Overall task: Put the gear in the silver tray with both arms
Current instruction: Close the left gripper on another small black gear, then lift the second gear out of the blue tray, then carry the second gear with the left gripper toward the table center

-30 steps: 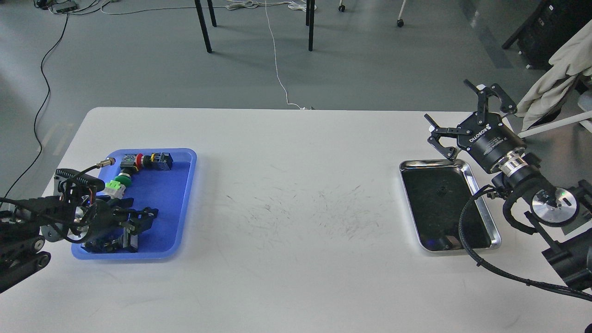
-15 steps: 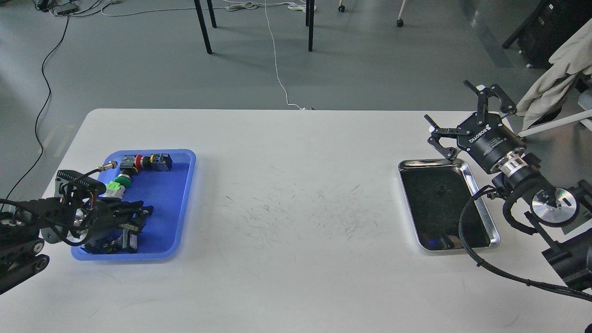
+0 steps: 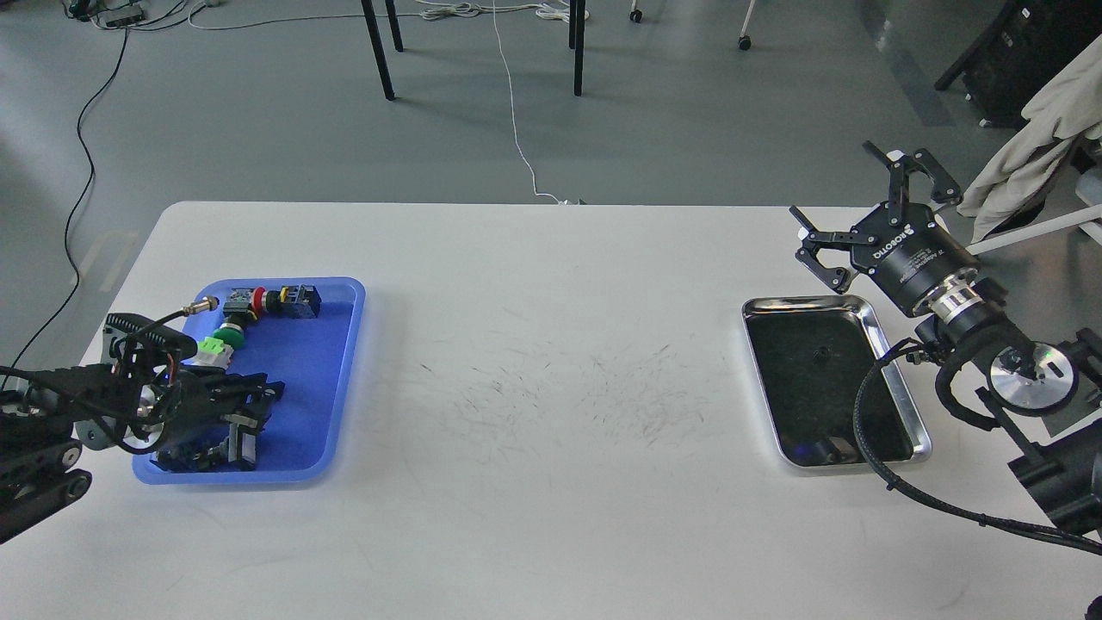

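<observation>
The silver tray (image 3: 779, 302) lies at the table's right side, its dark bottom bare except for a small dark mark. My right gripper (image 3: 833, 185) is open and empty, held above the table just beyond the tray's far right corner. My left gripper (image 3: 256, 405) is low inside the blue tray (image 3: 301, 362), at its near left part, among dark parts (image 3: 234, 448). I cannot make out the gear among them. The left fingers are dark against dark parts, so their grip is unclear.
The far end of the blue tray holds a red-and-black push-button switch (image 3: 274, 300) and a green button (image 3: 222, 340). A black cable (image 3: 869, 430) from my right arm loops over the silver tray's near right corner. The white table (image 3: 551, 387) is scuffed at its middle.
My left gripper's fingers have drawn closer together and pulled slightly left in the blue tray. My right gripper has stayed still near the silver tray's rim.
</observation>
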Robot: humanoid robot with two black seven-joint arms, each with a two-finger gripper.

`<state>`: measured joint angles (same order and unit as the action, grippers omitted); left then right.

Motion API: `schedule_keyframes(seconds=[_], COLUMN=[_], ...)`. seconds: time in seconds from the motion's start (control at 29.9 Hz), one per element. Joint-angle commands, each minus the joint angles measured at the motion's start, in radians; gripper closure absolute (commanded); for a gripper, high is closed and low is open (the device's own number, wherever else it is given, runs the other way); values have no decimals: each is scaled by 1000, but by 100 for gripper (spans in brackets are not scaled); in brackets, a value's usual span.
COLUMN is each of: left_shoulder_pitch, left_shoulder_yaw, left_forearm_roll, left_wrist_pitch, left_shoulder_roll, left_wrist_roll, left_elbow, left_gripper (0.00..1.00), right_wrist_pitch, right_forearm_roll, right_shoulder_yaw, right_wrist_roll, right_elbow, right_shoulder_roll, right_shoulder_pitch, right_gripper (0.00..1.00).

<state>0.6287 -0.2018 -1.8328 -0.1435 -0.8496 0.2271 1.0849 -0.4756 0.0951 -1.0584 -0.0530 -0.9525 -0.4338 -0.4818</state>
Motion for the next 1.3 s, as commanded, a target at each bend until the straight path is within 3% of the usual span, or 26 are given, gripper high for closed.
schedule_keyframes(seconds=[0.0, 0.2, 0.37, 0.64, 0.77, 1.04, 1.27], left_shoulder_pitch=[63, 213, 350, 408, 388, 289, 227], left_shoulder_yaw=[-4, -8, -16, -7, 13, 62, 64], left_forearm_roll=[26, 44, 133, 153, 126, 49, -6], left_wrist_pitch=[-2, -74, -137, -146, -143, -134, -133], left_shoulder_roll=[-15, -86, -60, 257, 420, 642, 820], left_wrist_roll=[0, -26, -118, -261, -299, -299, -308], left_elbow=[49, 234, 343, 348, 284, 96, 55], left_gripper=[100, 100, 100, 100, 100, 100, 100], right_wrist_pitch=[0, 2, 2, 9, 9, 9, 9], right_forearm_roll=[0, 0, 0, 2, 2, 2, 2], right_shoulder_yaw=[0, 0, -2, -9, -8, -6, -8], right_wrist_roll=[-1, -1, -1, -1, -1, -1, -1], right_elbow=[-2, -2, 0, -2, -5, -2, -3], right_shoulder_roll=[0, -9, -19, -51, -66, -74, -72], right_shoulder_pitch=[-3, -14, -23, -24, -23, -20, -18], right_gripper=[2, 2, 2, 2, 2, 2, 2])
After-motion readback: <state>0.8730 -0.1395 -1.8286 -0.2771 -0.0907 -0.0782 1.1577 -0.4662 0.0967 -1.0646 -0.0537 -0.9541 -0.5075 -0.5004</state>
